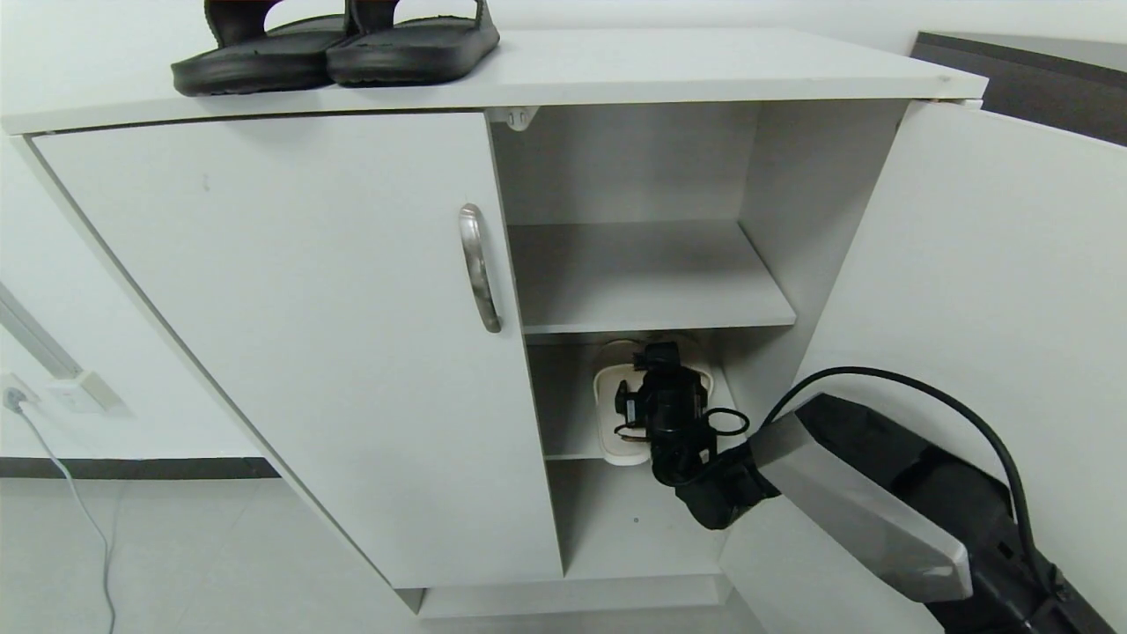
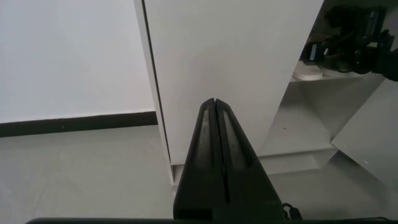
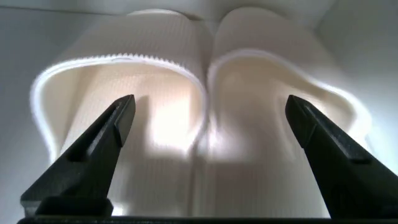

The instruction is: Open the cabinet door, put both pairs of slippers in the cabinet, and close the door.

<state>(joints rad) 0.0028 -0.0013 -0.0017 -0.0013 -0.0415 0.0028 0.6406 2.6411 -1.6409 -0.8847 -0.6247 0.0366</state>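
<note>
A white cabinet [image 1: 264,291] stands with its left door closed and its right door [image 1: 986,291] swung open. A black pair of slippers [image 1: 335,48] rests on the cabinet top at the left. A white pair of slippers [image 1: 616,423] lies on the middle shelf inside; in the right wrist view the white slippers [image 3: 199,118] lie side by side just beyond my fingertips. My right gripper [image 3: 208,124] is inside the cabinet over them, open, one finger on each side. My left gripper [image 2: 214,109] is shut and empty, low in front of the closed left door.
The upper shelf [image 1: 647,277] and the bottom compartment [image 1: 634,519] hold nothing. A metal handle [image 1: 478,269] runs down the closed door's edge. A wall socket with a cable [image 1: 18,396] sits at the far left. Bare floor lies before the cabinet.
</note>
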